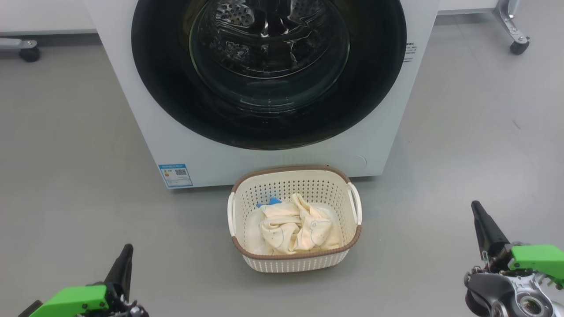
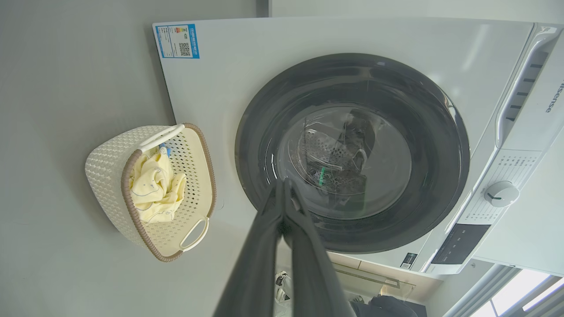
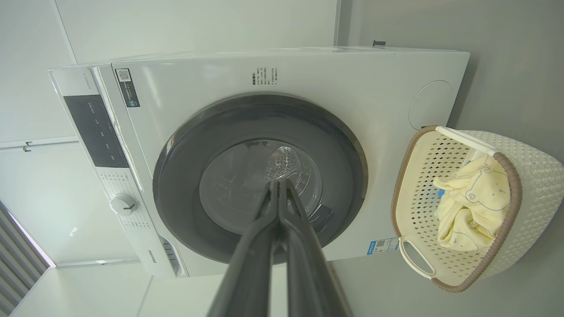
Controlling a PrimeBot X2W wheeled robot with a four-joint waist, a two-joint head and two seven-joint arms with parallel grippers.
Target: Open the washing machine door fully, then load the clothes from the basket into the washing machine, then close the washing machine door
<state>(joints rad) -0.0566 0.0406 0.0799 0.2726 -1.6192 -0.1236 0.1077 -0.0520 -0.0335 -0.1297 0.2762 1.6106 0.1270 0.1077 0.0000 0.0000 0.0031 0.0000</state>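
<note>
Hovering low at the left, the left hand [image 1: 125,257] had its two dark fingers pressed together, holding nothing. Ahead stood the washing machine [image 1: 185,149], the washing machine door [image 1: 269,57] lying shut against its front. Close before it on the floor [image 1: 66,176] sat the basket [image 1: 293,168], the clothes [image 1: 295,229] heaped inside. Off to the right, the right hand [image 1: 479,218] was likewise pinched together and empty.
</note>
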